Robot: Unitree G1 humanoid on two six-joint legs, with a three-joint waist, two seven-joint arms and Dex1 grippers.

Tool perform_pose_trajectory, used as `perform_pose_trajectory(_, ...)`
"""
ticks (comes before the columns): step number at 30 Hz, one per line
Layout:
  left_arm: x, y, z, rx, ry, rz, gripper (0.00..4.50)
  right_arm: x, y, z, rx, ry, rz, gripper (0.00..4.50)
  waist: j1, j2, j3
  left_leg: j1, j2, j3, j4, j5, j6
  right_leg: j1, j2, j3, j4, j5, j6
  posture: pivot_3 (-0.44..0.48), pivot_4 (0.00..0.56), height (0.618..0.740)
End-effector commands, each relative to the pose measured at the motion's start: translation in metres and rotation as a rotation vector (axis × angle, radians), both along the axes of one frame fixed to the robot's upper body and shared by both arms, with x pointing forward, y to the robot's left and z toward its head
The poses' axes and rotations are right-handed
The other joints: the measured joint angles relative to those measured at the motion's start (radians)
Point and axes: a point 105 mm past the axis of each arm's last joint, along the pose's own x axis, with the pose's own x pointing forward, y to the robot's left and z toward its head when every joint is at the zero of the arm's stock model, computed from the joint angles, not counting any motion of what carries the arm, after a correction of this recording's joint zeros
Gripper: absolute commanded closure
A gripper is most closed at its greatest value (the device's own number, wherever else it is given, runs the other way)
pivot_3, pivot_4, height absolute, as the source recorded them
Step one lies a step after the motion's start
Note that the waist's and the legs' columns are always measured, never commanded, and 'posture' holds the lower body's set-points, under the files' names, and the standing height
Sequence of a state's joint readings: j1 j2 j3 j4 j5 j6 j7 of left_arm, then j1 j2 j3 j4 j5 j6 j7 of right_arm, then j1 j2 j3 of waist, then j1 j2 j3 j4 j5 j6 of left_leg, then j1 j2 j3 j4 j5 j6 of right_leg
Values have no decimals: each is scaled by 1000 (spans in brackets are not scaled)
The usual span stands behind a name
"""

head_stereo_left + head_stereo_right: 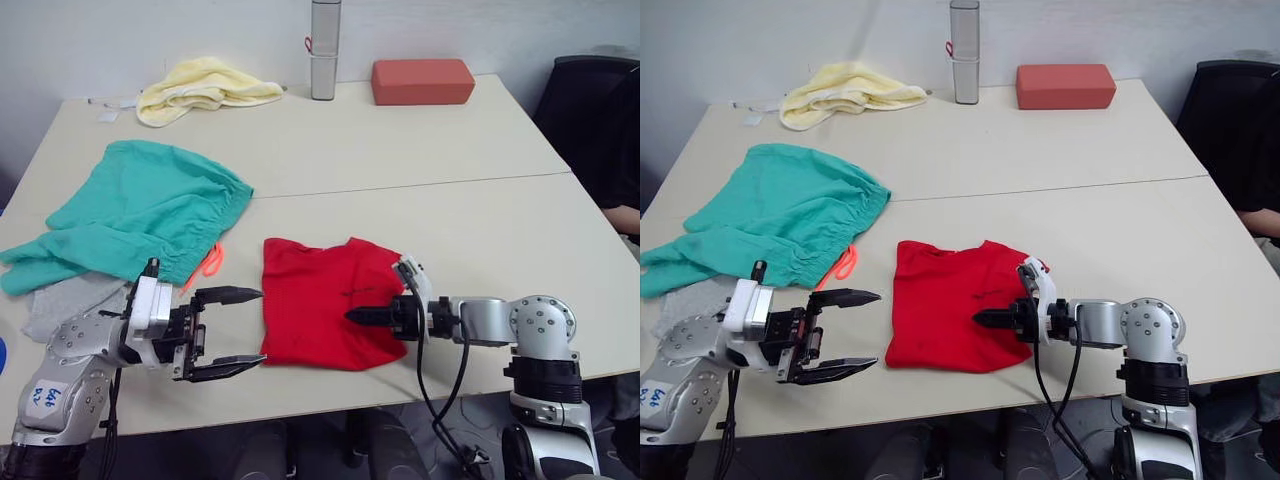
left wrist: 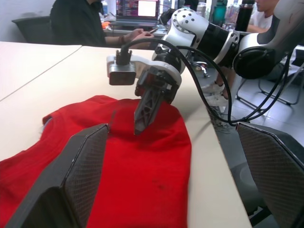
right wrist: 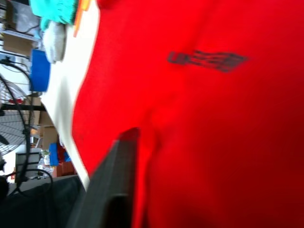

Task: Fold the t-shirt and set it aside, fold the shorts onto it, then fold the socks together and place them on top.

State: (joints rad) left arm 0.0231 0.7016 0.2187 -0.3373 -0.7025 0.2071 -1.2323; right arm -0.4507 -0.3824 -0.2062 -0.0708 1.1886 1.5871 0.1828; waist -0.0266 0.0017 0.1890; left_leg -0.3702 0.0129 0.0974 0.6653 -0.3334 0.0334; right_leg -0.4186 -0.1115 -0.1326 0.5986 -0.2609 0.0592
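The red t-shirt (image 1: 318, 308) lies folded into a rough square near the table's front edge. My right gripper (image 1: 354, 317) reaches in from the right, and its fingers are closing on the fabric near the shirt's right side; the left wrist view shows the same gripper (image 2: 140, 124) down at the shirt. Just left of the shirt my left gripper (image 1: 258, 326) hovers open with nothing between its fingers. The teal shorts (image 1: 140, 212) are spread out at the left, their orange drawstring (image 1: 210, 262) showing. Grey socks (image 1: 70, 300) peek out from under the shorts' near edge.
A pale yellow towel (image 1: 200, 88), a tall grey container (image 1: 325, 50) and a brick-red block (image 1: 422, 80) stand along the far edge. A dark chair (image 1: 595, 110) and a person's arm (image 1: 622, 215) are beyond the right edge. People sit behind the table in the left wrist view.
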Motion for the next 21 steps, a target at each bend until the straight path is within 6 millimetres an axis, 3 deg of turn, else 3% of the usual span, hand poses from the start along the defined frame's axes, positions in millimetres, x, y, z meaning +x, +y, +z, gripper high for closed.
perform_pose_trajectory(1, -2, 0, 0, -18, -7, 13, 0, 0, -26, 0, -45, 7, -50, 4371, 6, 0, 0, 0, 0, 0, 0, 0, 0, 0, 0, 0, 0, 0, 0, 0, 150, 740)
perform_pose_trajectory(5, -2, -4, -2, -31, 1, 8, 0, 3, -49, 9, -65, -20, -98, 4480, 26, 0, 0, -2, -2, 0, 1, -1, 4, 1, -1, 0, -6, 2, 4, 0, 150, 740)
perform_pose_trajectory(12, 4, -5, -4, -43, 7, 13, 0, 4, -107, 26, -164, -58, -204, 4480, 28, 3, 2, -4, -3, 1, 1, -1, 5, 0, -2, 0, -8, 3, 5, 0, 150, 740)
perform_pose_trajectory(15, 7, -6, -5, -48, 7, 13, 0, 11, -161, 34, -238, -64, -356, 4480, 28, 4, 2, -4, -2, 2, 1, -1, 5, 0, -1, 0, -8, 3, 5, 0, 150, 740)
perform_pose_trajectory(21, 13, -9, -6, -51, 4, 1, 0, 15, -229, 29, -414, -94, -462, 4480, 28, 4, 2, -3, -3, 4, 2, -1, 6, 0, -1, 1, -7, 3, 6, 0, 150, 740)
